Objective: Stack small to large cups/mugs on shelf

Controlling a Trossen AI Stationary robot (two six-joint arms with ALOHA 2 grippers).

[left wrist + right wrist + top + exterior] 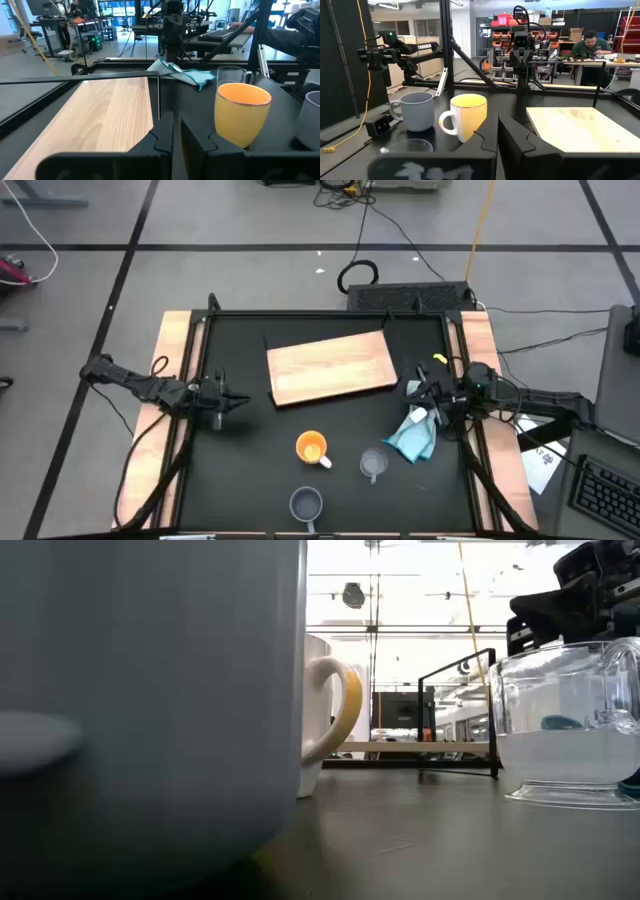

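Observation:
The shelf [330,368], a light wooden board, lies flat on the black table's far middle. Toward the near edge stand the orange cup with a white handle [311,448], the clear cup [373,464] and the blue-grey mug [306,504], each upright on its base. My left gripper [238,400] hovers left of the board, shut and holding nothing; its wrist view shows the fingers [175,135] together, the orange cup [242,120] beyond. My right gripper [410,391] hovers right of the board, shut and holding nothing [497,135].
A light blue cloth [415,437] lies crumpled on the table just below my right gripper, beside the clear cup. Black frame rails [200,370] and pale wooden strips run along both sides of the table. A person sits at a desk [590,42] far behind.

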